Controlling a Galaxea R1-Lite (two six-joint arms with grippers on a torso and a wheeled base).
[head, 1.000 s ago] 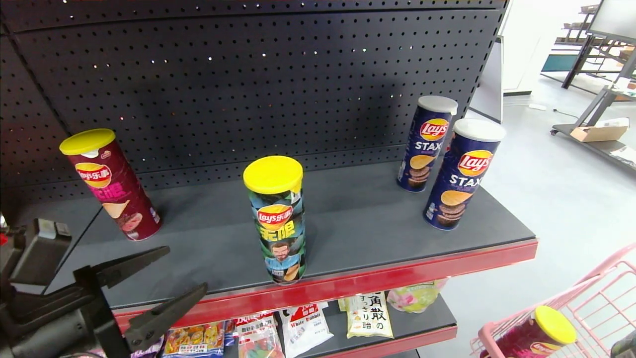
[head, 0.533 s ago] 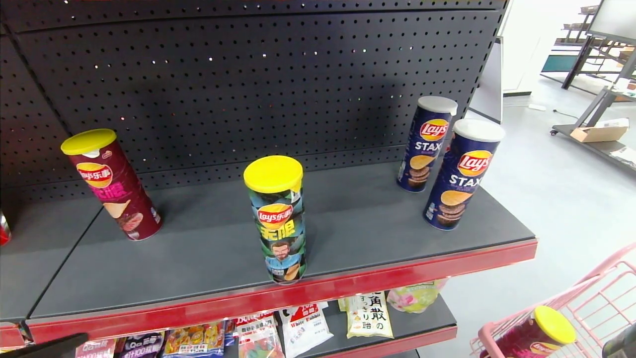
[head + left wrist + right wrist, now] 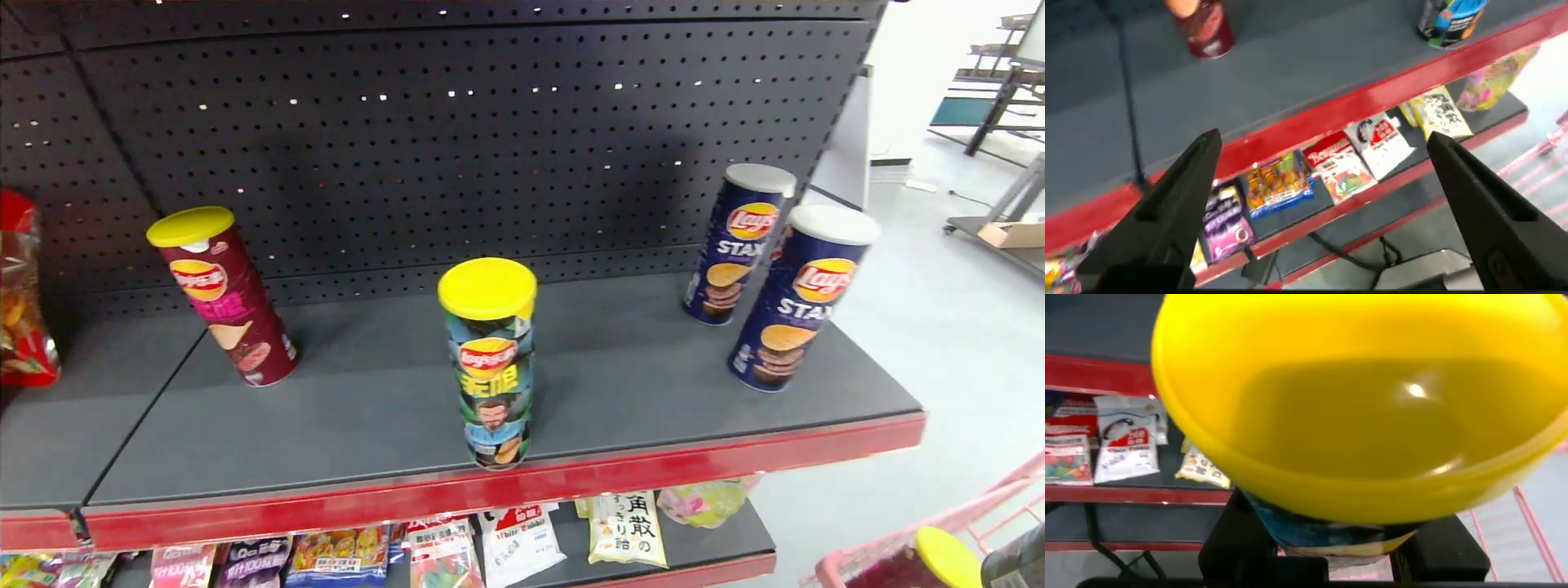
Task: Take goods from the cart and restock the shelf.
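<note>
The left tool [image 3: 1323,204] is released, its two black fingers [image 3: 1176,204] spread wide with nothing between them; it hangs in front of the shelf [image 3: 367,392], level with the red front edge and the snack packets [image 3: 514,543] lined up on the lower shelf [image 3: 727,531]. The right tool [image 3: 1339,551] is clenched on a chip can [image 3: 1355,400]. Black fingers flank the can's body just below its broad yellow lid, and the can sits out in front of the lower shelf, beside a pink bar of the cart [image 3: 829,563]. In the head view another yellow lid [image 3: 947,555] shows at the cart's near corner over a dark body; whether that is the grasped can I cannot tell. Four cans stand upright on the dark shelf deck, against the perforated back panel [image 3: 408,163]. These are a maroon can [image 3: 233,306] with a yellow lid at the left toward the back, a green-and-blue can [image 3: 490,376] with a yellow lid at the middle right at the front edge, and two dark blue cans with pale lids at the right — the rear blue can [image 3: 735,253] just behind the front blue can [image 3: 796,310]. A red snack bag [image 3: 20,302] stands on the neighbouring shelf section at the far left.
</note>
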